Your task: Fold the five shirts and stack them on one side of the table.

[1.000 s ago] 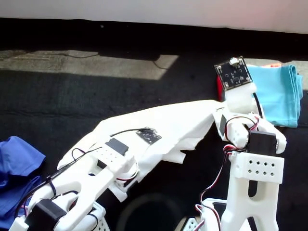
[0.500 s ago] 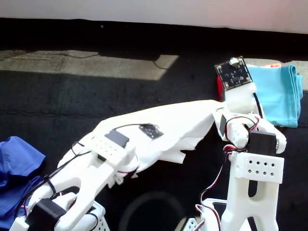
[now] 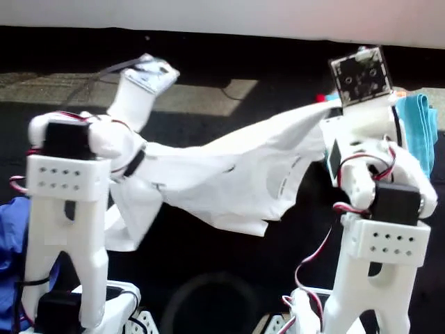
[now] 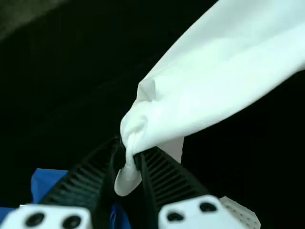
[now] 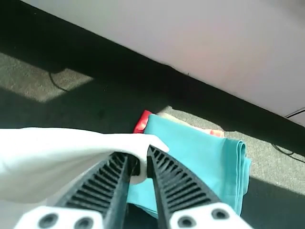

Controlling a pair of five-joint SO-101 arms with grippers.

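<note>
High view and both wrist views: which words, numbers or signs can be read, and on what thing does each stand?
No text can be read.
White shirt: small dark marks near its middle, perhaps a label, too small to read.
Folded teal shirt: no print visible.

Holds left arm (image 3: 66, 182) and right arm (image 3: 381, 240) reared upright, well apart. Clamps left gripper (image 4: 129, 151) on a bunched fold of white shirt (image 3: 229, 182); clamps right gripper (image 5: 141, 162) on another edge. Tilts both wrists downward.
</note>
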